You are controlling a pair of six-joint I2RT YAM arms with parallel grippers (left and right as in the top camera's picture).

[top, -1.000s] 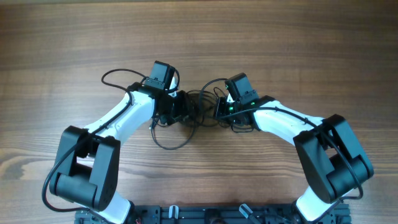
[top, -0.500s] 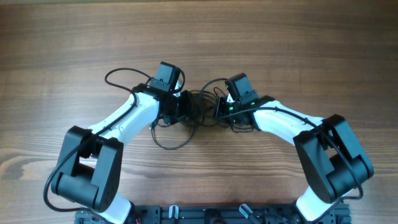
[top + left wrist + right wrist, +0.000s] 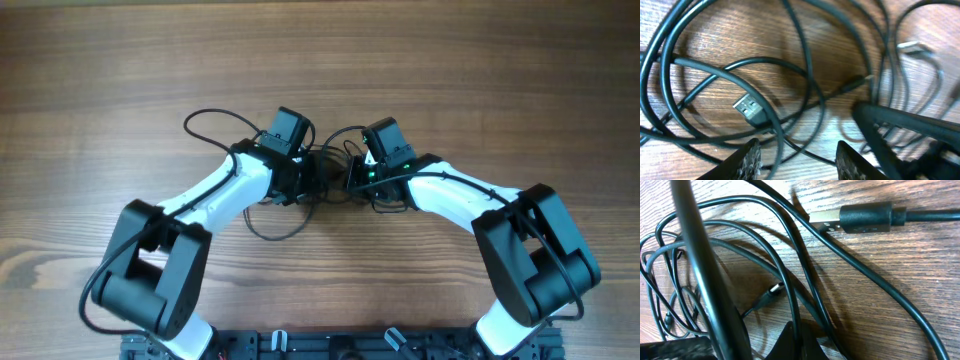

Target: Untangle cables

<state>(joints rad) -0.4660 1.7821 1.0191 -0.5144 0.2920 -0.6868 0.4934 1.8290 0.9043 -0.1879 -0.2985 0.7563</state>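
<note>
- The bundle of thin black rubber-coated cables lies on the brown wooden counter, between the two arms. One loose loop of it reaches toward the robot's base.
- The left jaws stand open, low over the bundle. Several strands cross the gap between the fingertips, but nothing is clamped.
- The right jaws are shut: the right wrist view shows only a dark wedge at its bottom edge.
- I judge the cables light, soft and limp. They will trail and not keep a shape, and the smooth sheath may slide through a weak hold.
- The stiff parts are the ends. There is a flat silver USB plug with black housing below the left jaws. Near the right jaws there are a similar plug and a small round pin plug.
- The best place to take hold is probably the sheath just behind a plug, where the housing stops slipping. That end can then be led out through the loops.
- A hard pull on a middle strand would likely tighten the crossings.
</note>
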